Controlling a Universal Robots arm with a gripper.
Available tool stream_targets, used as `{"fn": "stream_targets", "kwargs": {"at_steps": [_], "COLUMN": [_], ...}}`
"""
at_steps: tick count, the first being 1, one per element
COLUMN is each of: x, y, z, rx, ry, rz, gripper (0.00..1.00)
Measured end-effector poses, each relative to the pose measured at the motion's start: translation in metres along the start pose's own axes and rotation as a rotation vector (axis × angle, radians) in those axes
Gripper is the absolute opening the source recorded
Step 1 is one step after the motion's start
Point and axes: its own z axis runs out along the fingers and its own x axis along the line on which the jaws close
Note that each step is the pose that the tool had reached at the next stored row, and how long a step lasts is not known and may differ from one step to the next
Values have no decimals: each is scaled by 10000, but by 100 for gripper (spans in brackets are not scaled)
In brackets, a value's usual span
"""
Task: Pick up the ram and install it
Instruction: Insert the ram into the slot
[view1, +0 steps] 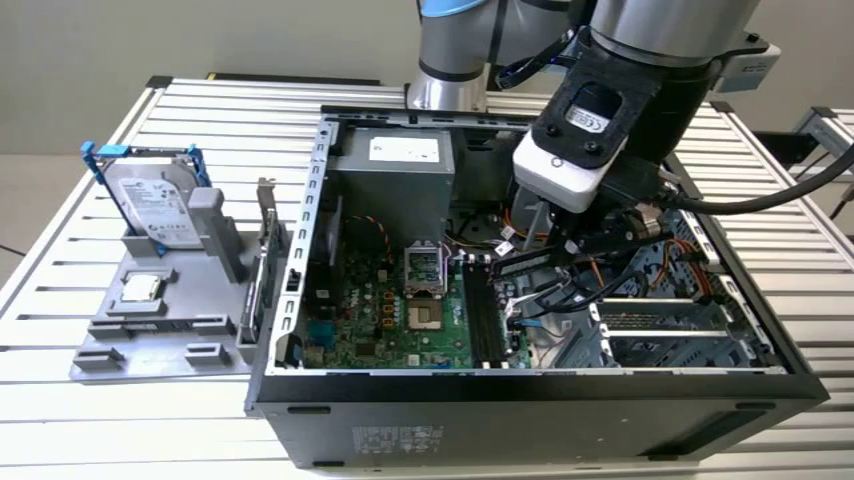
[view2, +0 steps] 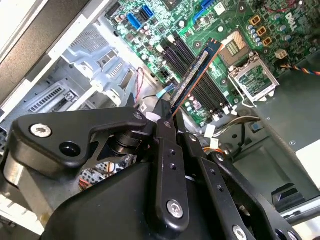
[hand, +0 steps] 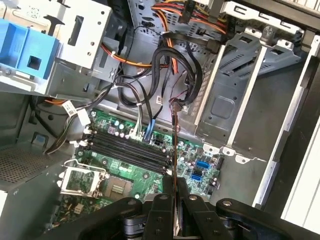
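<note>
The ram (view2: 197, 70) is a long, thin bluish stick with an orange edge, and my gripper (view2: 167, 114) is shut on one end of it. It hangs tilted above the black motherboard slots (view2: 175, 52), apart from them. In the first wrist view the ram (hand: 173, 145) shows edge-on as a thin line rising from the gripper (hand: 173, 189), beside the slots (hand: 127, 150). In the exterior view the gripper (view1: 561, 250) is inside the open computer case (view1: 287, 300), with the ram (view1: 523, 262) over the slots (view1: 481, 310) on the green motherboard.
Black, orange and blue cables (hand: 165, 65) hang close to the ram's far end. The processor socket (view1: 424, 265) lies beside the slots. Drive cages (view1: 667, 330) fill the case's right in the exterior view. Outside it, a grey fixture (view1: 160, 330) holds a hard drive (view1: 154, 205) and a processor chip (view1: 140, 288).
</note>
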Motion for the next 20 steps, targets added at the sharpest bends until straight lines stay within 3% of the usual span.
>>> {"fn": "stream_targets", "kwargs": {"at_steps": [20], "x": [9], "y": [3], "z": [0], "rx": [-55], "ry": [-34], "rz": [-1494], "gripper": [0]}}
